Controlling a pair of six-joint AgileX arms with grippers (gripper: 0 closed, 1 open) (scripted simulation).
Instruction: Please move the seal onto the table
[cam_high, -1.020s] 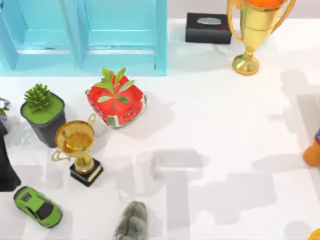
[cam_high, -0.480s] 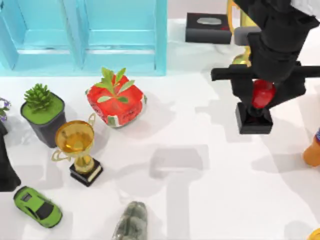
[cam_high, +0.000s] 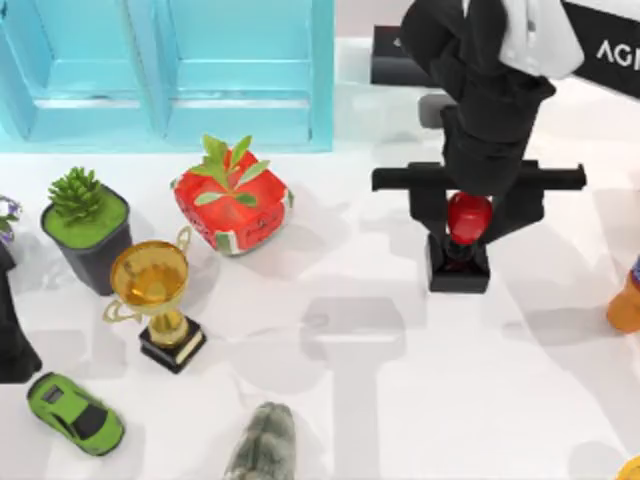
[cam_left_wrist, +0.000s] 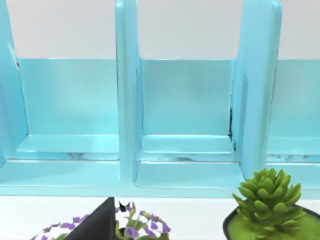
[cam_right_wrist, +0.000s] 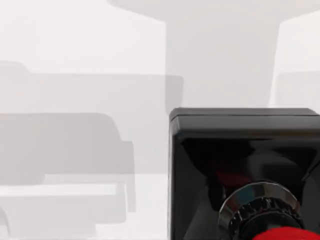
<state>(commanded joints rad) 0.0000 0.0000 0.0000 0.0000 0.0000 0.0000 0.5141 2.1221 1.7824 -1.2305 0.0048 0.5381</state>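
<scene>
My fingers (cam_high: 436, 205) are black, like the arm above them. The seal (cam_high: 462, 243) has a glossy red knob, a silver collar and a black block. The counter (cam_high: 400, 420) is white with grey shadows. Upper left, the cabinet (cam_high: 165, 70) is light blue. The planter (cam_high: 232, 205) is red-and-white patterned; the toy car (cam_high: 75, 412) is lime green.

seal (cam_high: 466, 222) | red knob, black square base | upright, gripped | over white table (cam_high: 330, 400), right of centre

blue cabinet (cam_high: 170, 70) far left | red planter (cam_high: 232, 205) centre-left | gold trophy (cam_high: 155, 295) near left | green car (cam_high: 75, 412) near-left corner | grey furry figure (cam_high: 265, 445) near edge
</scene>
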